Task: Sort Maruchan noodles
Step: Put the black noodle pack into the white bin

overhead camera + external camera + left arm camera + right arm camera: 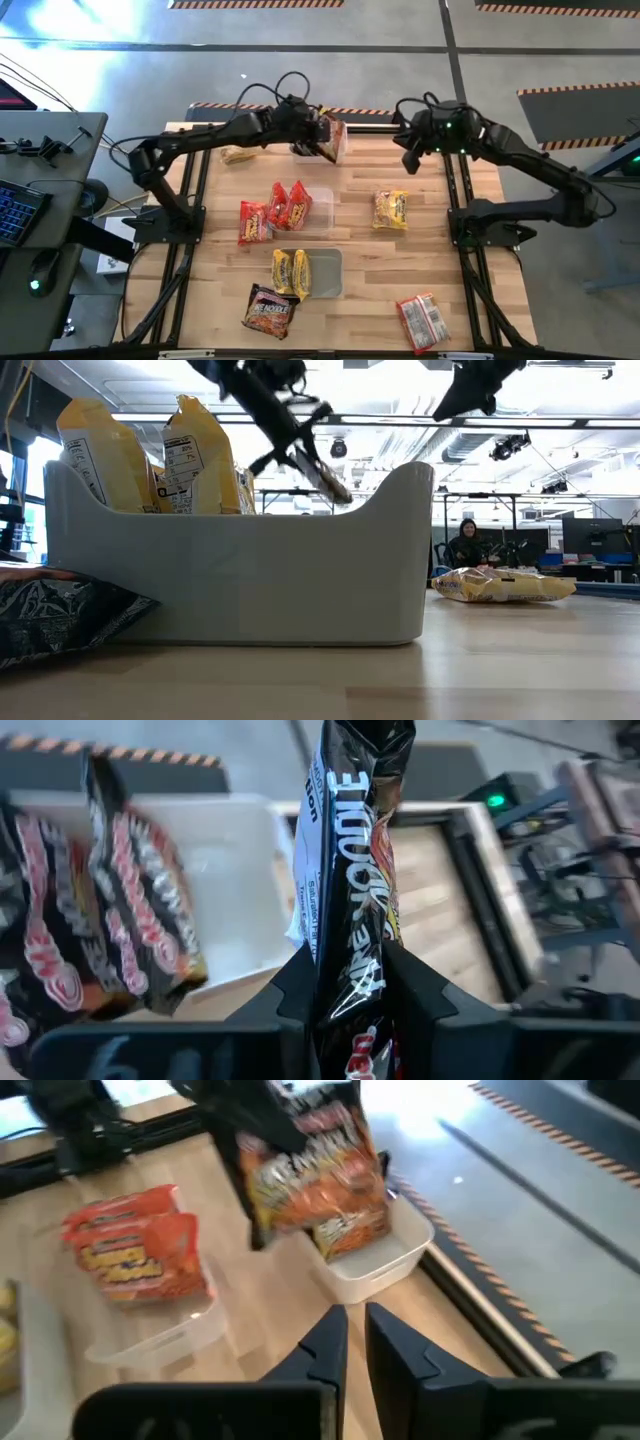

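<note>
My left gripper (318, 133) is at the table's far middle, shut on a dark noodle packet (350, 870) over a white tub (375, 1265). That tub holds more dark packets (120, 920). Red packets (290, 205) stand in a clear tub, and yellow ones (292, 272) stand in the tub nearer the front. Loose packets lie flat on the wood: yellow (390, 210), red (253, 222), dark (268, 310). My right gripper (355, 1330) hangs shut and empty to the right of the white tub, above the table. My left gripper pinches the dark packet between its two fingers, one on each flat face, near one end (348, 995). The packet sticks out edge-on past the fingertips. It comes from the table's left, slanting down, and the packet (315, 1170) is over the white tub; whether it touches the tub I cannot tell.
Another red packet (422, 320) lies near the front right corner and a yellow one (238, 154) at the far left. Black frame rails run along both table sides. A person (465, 545) sits in the room beyond the table.
</note>
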Action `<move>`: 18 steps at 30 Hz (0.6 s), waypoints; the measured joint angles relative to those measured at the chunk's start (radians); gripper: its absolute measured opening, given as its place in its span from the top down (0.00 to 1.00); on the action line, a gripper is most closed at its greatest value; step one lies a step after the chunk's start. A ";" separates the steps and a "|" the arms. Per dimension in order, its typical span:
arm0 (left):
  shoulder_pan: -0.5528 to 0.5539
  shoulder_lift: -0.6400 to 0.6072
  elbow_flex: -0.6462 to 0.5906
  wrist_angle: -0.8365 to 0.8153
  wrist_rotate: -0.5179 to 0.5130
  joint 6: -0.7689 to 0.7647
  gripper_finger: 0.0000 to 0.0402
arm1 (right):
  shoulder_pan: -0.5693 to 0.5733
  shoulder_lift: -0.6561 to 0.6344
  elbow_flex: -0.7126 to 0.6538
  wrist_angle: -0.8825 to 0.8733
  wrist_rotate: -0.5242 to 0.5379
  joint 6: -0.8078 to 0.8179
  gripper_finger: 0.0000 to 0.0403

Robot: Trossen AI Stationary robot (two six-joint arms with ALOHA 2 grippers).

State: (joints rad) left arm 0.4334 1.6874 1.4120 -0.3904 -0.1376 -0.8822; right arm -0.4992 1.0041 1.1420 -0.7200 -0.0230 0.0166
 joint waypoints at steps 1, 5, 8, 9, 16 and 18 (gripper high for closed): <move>0.004 0.020 0.000 -0.001 -0.002 -0.019 0.86 | -0.021 -0.003 -0.006 0.000 -0.033 -0.009 0.94; 0.015 0.082 -0.001 -0.005 -0.070 -0.094 0.86 | -0.072 -0.004 -0.011 -0.008 -0.134 -0.047 0.99; 0.022 0.106 0.016 -0.020 -0.158 -0.119 0.86 | -0.094 -0.003 -0.011 -0.008 -0.183 -0.070 0.99; 0.026 0.113 0.031 -0.032 -0.176 -0.120 0.86 | -0.099 -0.003 -0.011 -0.008 -0.203 -0.076 0.98; 0.041 0.222 0.254 -0.235 -0.249 -0.025 0.86 | -0.125 -0.003 -0.011 -0.009 -0.309 -0.086 1.00; 0.041 0.274 0.346 -0.307 -0.251 0.011 0.86 | -0.125 -0.003 -0.011 -0.009 -0.327 -0.088 1.00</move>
State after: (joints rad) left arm 0.4740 1.9612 1.7583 -0.6972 -0.3887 -0.8713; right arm -0.6243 1.0008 1.1305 -0.7288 -0.3500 -0.0719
